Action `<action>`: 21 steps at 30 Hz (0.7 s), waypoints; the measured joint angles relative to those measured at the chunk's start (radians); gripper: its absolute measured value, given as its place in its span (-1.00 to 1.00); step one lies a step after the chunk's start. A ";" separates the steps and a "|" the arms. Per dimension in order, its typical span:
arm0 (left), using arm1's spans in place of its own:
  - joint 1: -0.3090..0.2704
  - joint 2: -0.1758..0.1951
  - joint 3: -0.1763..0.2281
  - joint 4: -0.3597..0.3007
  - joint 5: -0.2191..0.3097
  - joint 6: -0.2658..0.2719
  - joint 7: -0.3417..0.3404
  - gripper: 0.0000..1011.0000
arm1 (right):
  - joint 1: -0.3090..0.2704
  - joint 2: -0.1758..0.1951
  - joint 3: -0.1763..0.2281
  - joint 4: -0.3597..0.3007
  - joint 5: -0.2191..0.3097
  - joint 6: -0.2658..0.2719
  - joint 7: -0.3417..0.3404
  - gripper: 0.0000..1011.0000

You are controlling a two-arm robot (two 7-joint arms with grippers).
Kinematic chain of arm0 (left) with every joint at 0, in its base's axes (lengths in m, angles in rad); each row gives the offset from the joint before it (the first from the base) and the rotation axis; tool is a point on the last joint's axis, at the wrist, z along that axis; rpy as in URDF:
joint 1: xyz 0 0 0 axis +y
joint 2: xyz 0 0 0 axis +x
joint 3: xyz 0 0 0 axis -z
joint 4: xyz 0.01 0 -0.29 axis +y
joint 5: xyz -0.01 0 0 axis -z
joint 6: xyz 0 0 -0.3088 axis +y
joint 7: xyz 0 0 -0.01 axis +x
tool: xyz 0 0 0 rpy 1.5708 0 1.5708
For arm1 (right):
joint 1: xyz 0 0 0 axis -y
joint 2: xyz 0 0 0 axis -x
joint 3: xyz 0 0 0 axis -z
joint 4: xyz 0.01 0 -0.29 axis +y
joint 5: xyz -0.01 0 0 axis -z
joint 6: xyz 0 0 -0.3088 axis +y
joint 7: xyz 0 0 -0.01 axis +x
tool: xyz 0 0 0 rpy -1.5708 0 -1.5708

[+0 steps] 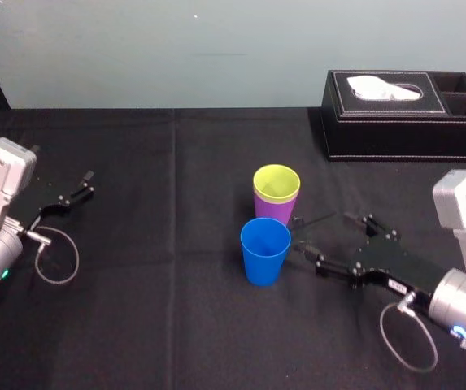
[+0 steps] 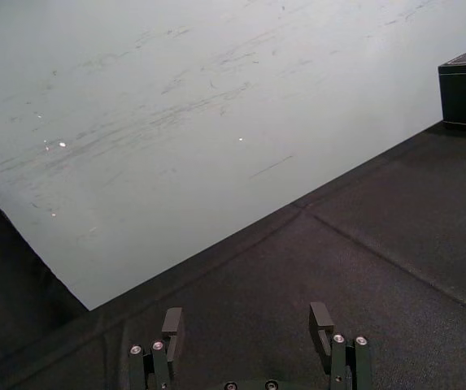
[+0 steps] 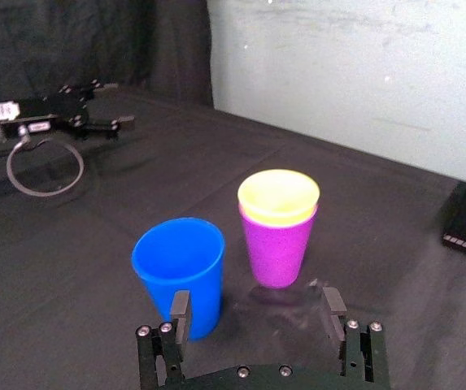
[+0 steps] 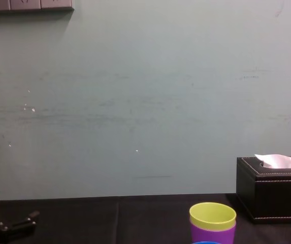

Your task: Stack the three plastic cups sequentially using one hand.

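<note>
Status: one nesting of two done. Yellow-green cup [image 1: 276, 184] sits inside the purple cup [image 1: 273, 214] with only its rim band showing above the purple rim. The pair stands upright near the middle of the worktop [image 1: 159, 309]. Blue cup [image 1: 265, 250] stands alone, upright and mouth up, just beside the pair on the near side; the right wrist view shows a narrow gap between them, so not touching. Right gripper [image 1: 304, 236] lies low over the worktop just to the right of the cups and points at them, jaws released and spread wide with nothing between them. In its wrist view the purple cup stands ahead of the gap and the blue cup sits off toward one jaw. Left gripper [image 1: 89, 184] is parked well apart at the far left of the worktop, jaws likewise spread and empty. Black tissue box [image 1: 403, 122] is at the back right, away from the cups. Left to do, by my reading: join the blue cup with the two-cup stack — either the pair set into the blue, or the blue dropped into the yellow-green. Roughly halfway, with the last grasp not yet made.
</note>
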 joint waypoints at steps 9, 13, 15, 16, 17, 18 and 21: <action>0.000 0.000 0.000 0.000 0.000 0.000 0.000 1.00 | -0.031 0.016 -0.022 -0.008 -0.016 -0.013 0.012 0.98; 0.000 0.000 0.000 0.000 0.000 0.000 0.000 1.00 | -0.027 0.012 -0.038 -0.005 -0.033 -0.014 0.012 0.98; 0.000 0.000 0.000 0.000 0.000 0.000 0.000 1.00 | -0.020 0.007 -0.049 0.001 -0.043 -0.015 0.012 0.98; 0.000 0.000 0.000 0.000 0.000 0.000 0.000 1.00 | -0.017 0.004 -0.052 0.003 -0.046 -0.015 0.012 0.98; 0.000 0.000 0.000 0.000 0.000 0.000 0.000 1.00 | -0.015 0.001 -0.056 0.006 -0.050 -0.015 0.012 0.98; 0.000 0.000 0.000 0.000 0.000 0.000 0.000 1.00 | -0.012 -0.002 -0.059 0.009 -0.053 -0.015 0.012 0.98; 0.000 0.000 0.000 0.000 0.000 0.000 0.000 1.00 | 0.000 -0.014 -0.071 0.024 -0.064 -0.014 0.012 0.98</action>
